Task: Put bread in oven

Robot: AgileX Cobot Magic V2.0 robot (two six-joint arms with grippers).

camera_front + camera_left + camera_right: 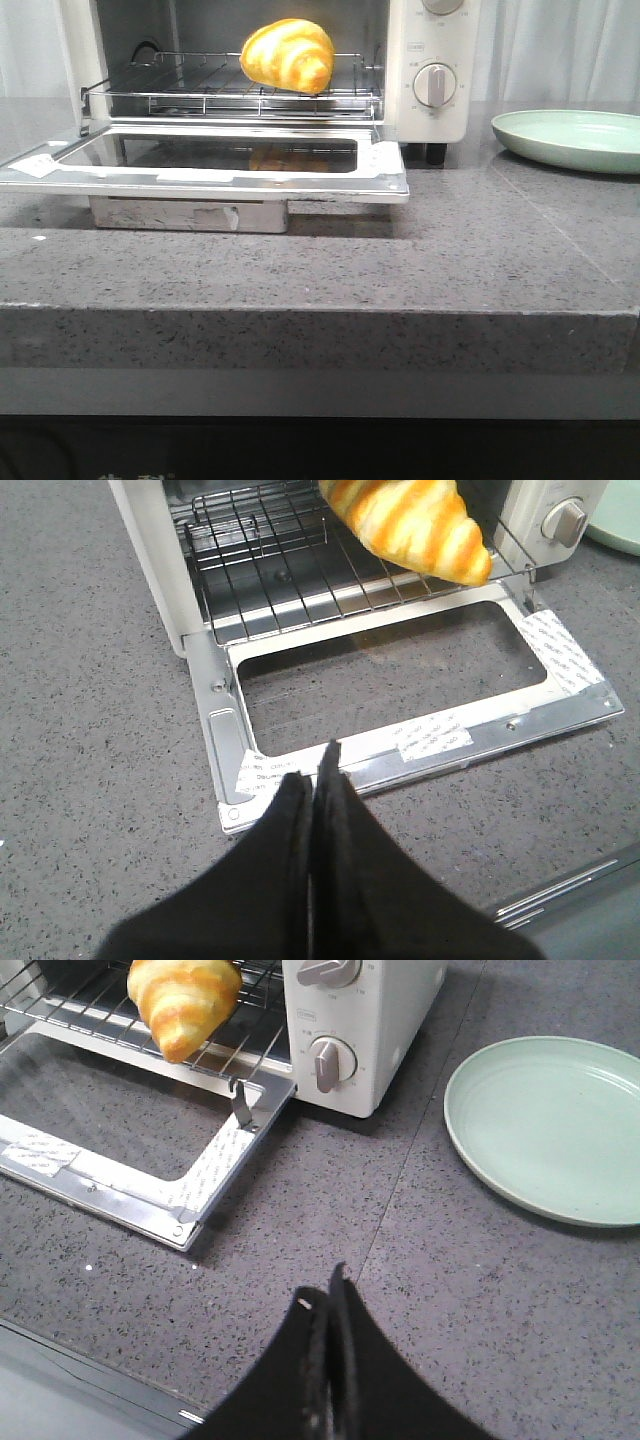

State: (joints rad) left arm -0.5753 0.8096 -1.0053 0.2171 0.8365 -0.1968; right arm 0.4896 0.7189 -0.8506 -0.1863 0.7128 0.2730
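The bread (288, 55), a golden-yellow striped croissant roll, lies on the wire rack (200, 95) of the cream-white oven (425, 60); it also shows in the left wrist view (410, 525) and the right wrist view (183, 1000). The oven's glass door (220, 160) hangs open, flat over the counter. My left gripper (316, 770) is shut and empty, above the counter just in front of the door's edge. My right gripper (330, 1285) is shut and empty, over bare counter between the oven and the plate. Neither gripper shows in the front view.
A pale green round plate (572, 138) sits on the grey speckled counter to the right of the oven; it also shows in the right wrist view (550, 1125). The oven's dial knobs (326, 1062) face forward. The counter's front edge (320, 310) runs across the front view.
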